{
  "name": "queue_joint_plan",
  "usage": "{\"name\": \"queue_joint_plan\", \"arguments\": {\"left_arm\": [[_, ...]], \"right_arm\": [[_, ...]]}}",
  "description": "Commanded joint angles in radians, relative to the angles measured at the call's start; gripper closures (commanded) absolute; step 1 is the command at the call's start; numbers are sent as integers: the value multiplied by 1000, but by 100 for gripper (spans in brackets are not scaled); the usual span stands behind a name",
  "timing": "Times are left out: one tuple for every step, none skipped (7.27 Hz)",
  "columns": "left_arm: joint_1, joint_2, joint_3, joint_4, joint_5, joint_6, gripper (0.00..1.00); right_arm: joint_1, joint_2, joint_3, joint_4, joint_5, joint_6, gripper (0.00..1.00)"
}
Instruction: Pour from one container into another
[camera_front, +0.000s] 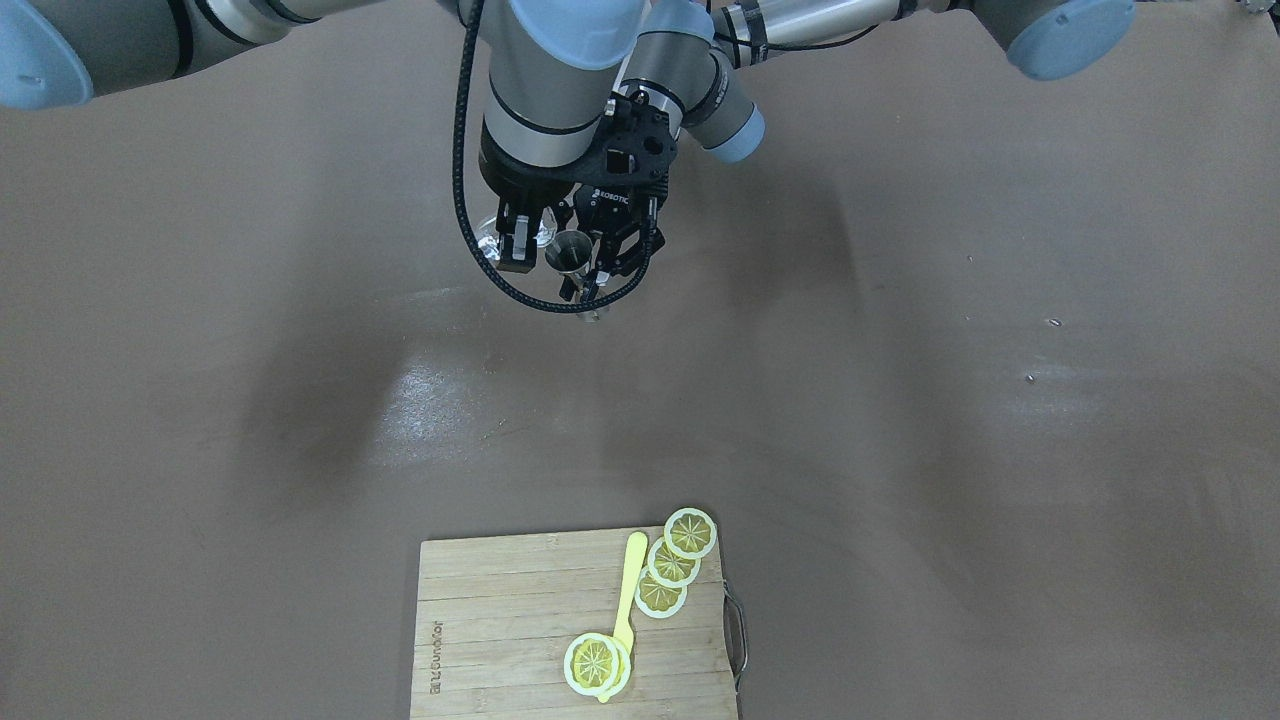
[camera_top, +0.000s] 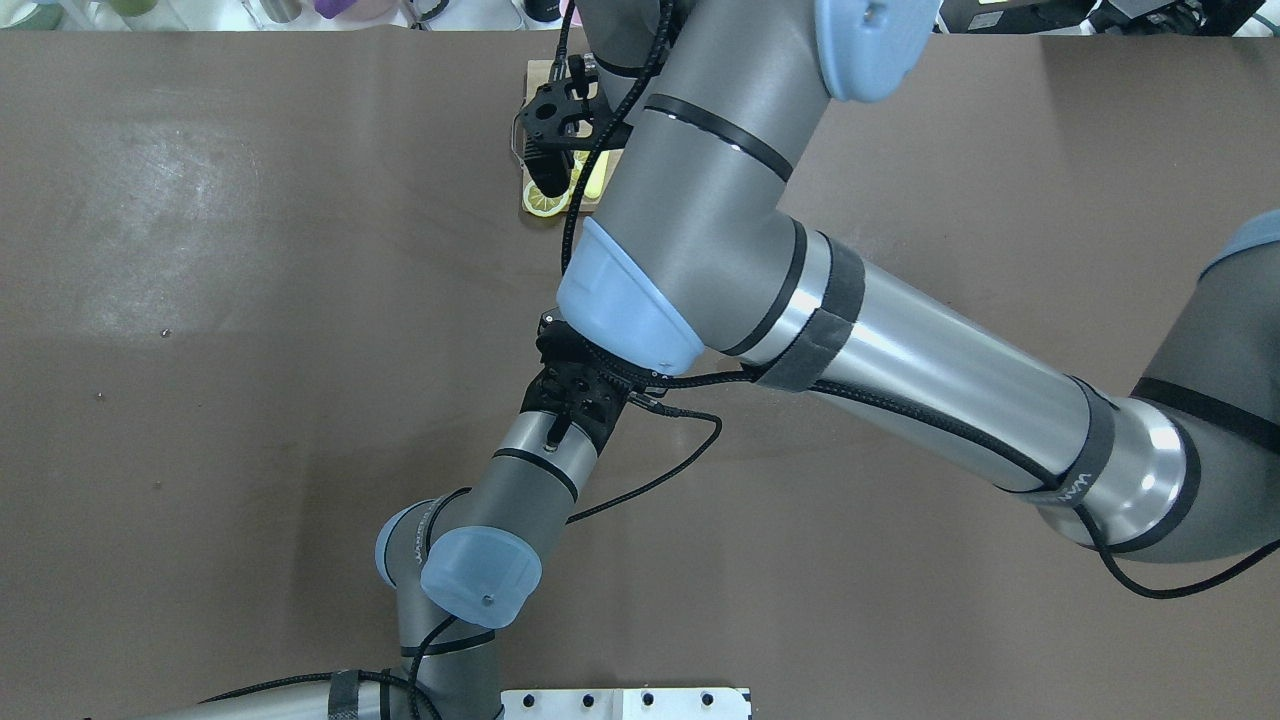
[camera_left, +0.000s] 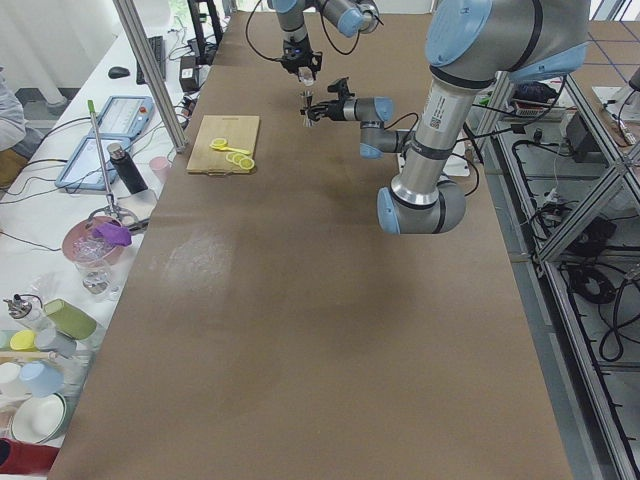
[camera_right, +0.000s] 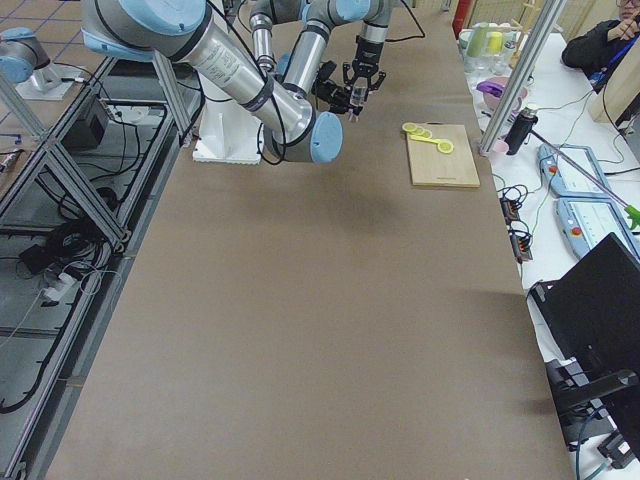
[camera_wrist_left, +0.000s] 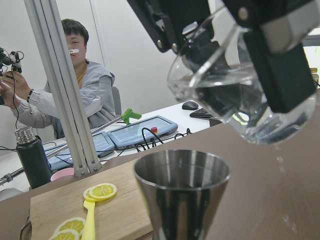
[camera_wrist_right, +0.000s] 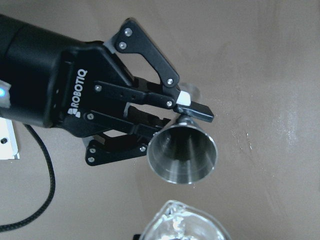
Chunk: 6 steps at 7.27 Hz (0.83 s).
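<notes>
The left claw (camera_wrist_right: 184, 119) carries the white marking "ROBOTIQ" on its black body, readable in the right wrist and front-facing views. Its fingers are narrowed onto the waist of the jigger (camera_wrist_right: 183, 152) and hold it clear of the table (camera_front: 900, 400). The jigger's long axis is vertical, with the open upper cone facing up and the lower cone below the fingers. The right claw (camera_front: 515, 238) grips the tumbler (camera_wrist_left: 235, 95) by its side wall, one finger on each side. The tumbler sits above and just beside the jigger's mouth, not touching it. The tumbler is tilted, its rim leaning toward the jigger's side and its thick base away from it. Clear liquid lies in its lower part. Well beyond both claws, at the table's operator edge, lies a wooden cutting board (camera_front: 500, 620). It bears a printed mark too small to read, lemon slices (camera_front: 690, 532) and a yellow utensil (camera_front: 628, 590).
</notes>
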Motion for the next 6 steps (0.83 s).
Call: {"name": "queue_joint_plan", "arguments": {"left_arm": [[0,2,1,-1,0,0,100],[0,2,1,-1,0,-1,100],[0,2,1,1,0,0,100],[0,0,-2,1,0,0,100],[0,2,-4,1,2,2,100],[-5,8,-15,1,5,3,100]], "right_arm": [[48,-79,122,5,32,-1,100],[73,-128,191,6,44,-2,100],[106,-186,251,58,64,-1,100],[137,-241,319,69,90,-2,100],[169,-301,382,115,111,-2,100],[189,-349,422,155,128,-2,100]]}}
